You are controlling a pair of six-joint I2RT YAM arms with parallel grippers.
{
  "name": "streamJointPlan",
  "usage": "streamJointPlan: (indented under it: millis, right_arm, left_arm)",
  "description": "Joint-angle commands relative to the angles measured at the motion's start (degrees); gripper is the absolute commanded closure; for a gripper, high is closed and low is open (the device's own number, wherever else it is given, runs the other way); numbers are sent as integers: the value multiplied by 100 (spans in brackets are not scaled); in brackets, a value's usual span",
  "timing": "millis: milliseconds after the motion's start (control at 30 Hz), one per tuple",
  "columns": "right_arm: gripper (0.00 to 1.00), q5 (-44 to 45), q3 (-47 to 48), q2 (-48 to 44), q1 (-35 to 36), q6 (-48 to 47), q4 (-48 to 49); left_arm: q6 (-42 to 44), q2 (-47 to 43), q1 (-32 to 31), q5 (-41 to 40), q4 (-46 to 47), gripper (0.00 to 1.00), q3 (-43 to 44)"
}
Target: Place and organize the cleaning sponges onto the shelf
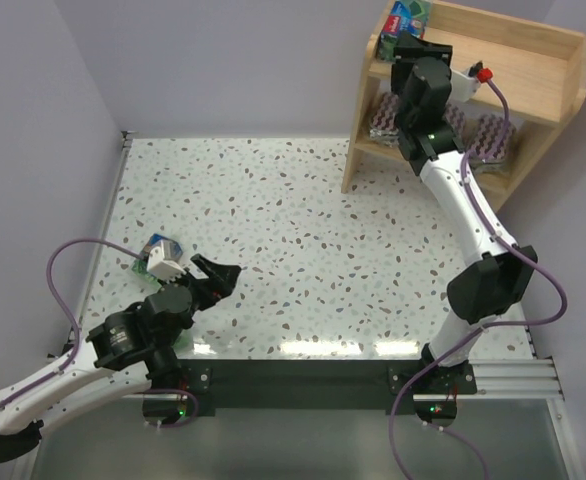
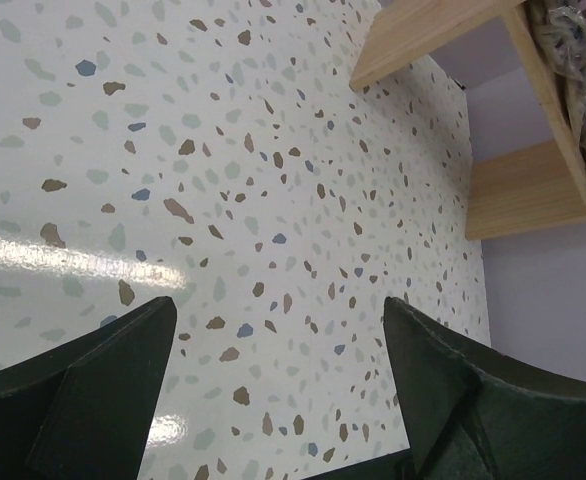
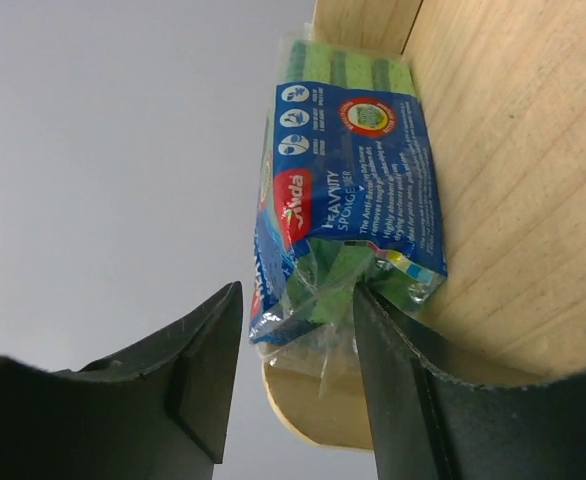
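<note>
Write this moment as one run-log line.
right gripper: open, at green pack on shelf top tier | left gripper: open, empty, over table | second green pack on table

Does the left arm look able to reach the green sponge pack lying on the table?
Probably yes. The green pack lies close beside the open left gripper, with nothing lying between. The gripper points past it, though, so it would have to draw back first.
</note>
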Motion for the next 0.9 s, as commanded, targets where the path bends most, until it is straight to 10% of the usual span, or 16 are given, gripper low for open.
streamJointPlan:
  millis: [0, 500, 867]
  right_arm:
    - [47, -292, -314, -253, 32, -180, 295]
    - [28, -2058, -2837, -2573, -82, -1119, 1702]
    - [18, -3710, -3277, -3294, -275, -1981, 1175]
  left_arm:
    - [-140, -61, 8, -282, -157, 10, 255]
    - [-333, 413, 8, -1916, -1589, 0, 844]
    - [-360, 1221, 95, -1566, -1308, 0, 589]
